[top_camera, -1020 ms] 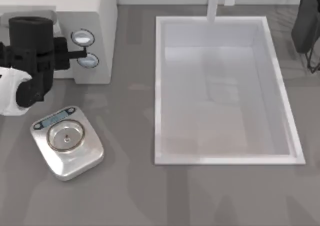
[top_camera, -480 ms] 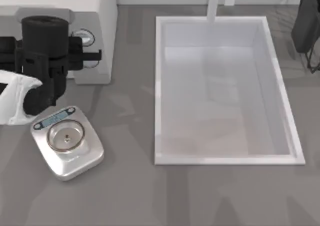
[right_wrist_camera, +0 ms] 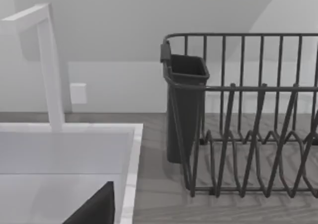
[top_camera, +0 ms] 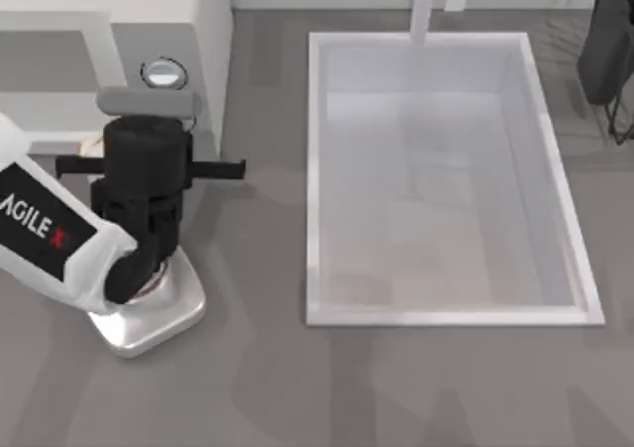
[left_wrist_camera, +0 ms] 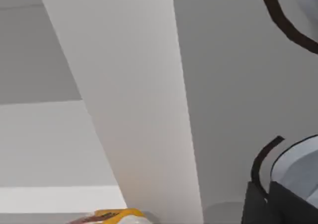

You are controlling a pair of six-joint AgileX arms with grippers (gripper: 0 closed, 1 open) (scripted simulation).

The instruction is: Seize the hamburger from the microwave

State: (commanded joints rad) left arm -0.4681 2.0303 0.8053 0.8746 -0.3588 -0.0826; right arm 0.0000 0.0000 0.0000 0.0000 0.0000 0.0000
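Left gripper point(top_camera: 149, 120) sits at the front of the large white boxy microwave point(top_camera: 213, 31), over its knob panel; whether its fingers are spread cannot be told. Beyond it, the small round tan-yellow hamburger point(left_wrist_camera: 112, 216) lies just outside the cavity, cut off at the left wrist view's edge. The left arm is nearer. Right arm stays parked by the dark wire dish rack point(right_wrist_camera: 248, 124).

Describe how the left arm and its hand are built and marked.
The left arm has a white shell lettered AGILE in black, followed by a red X. Its wrist is a black cylinder with blocky black housings, and thin black bars stick out sideways at the left hand. No loose cables show.
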